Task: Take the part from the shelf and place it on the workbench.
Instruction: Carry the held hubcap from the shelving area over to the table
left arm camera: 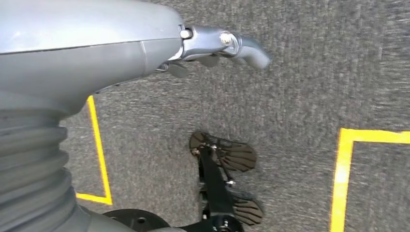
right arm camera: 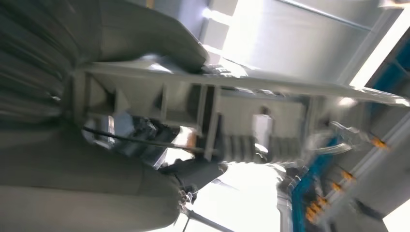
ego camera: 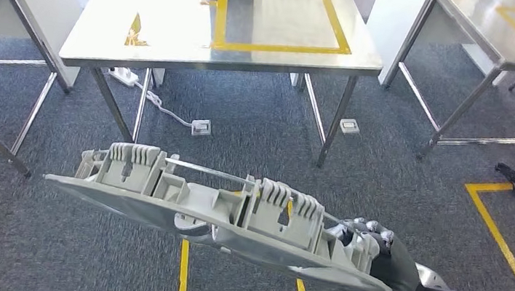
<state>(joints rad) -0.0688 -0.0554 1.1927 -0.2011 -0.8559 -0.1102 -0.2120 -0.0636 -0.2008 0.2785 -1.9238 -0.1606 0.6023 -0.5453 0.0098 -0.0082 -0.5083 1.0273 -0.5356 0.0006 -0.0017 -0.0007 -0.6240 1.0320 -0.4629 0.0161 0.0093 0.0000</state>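
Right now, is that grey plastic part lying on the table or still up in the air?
In the air: the grey plastic part is gripped at one end by the right robot hand, above carpet.

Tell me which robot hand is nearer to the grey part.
Right. The right robot hand grips the grey part at one end. The left robot hand hangs over the carpet, holding nothing.

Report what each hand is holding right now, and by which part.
The right hand grips the long grey plastic part at its right end, the rest jutting out to the left. The left hand holds nothing.
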